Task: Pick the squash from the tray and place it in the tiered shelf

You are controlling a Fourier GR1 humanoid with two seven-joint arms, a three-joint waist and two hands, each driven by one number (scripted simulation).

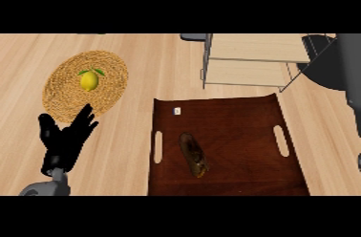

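Note:
A dark brown, elongated squash [192, 155] lies on the dark wooden tray [239, 121], left of the tray's middle and pointing toward the near edge. The tiered shelf [248, 59], with pale wood boards in a grey metal frame, stands just behind the tray. My left hand [65, 140] rests at the lower left with fingers up and open, left of the tray and apart from it. It holds nothing. A bulky grey part of an arm [337, 59] shows at the right edge beside the shelf. No right hand shows.
A round woven mat [70, 100] with a yellow lemon [89, 80] on it lies at the left, just beyond my left hand. A small white tag [177, 110] sits near the tray's far left corner. Slot handles run along both tray sides.

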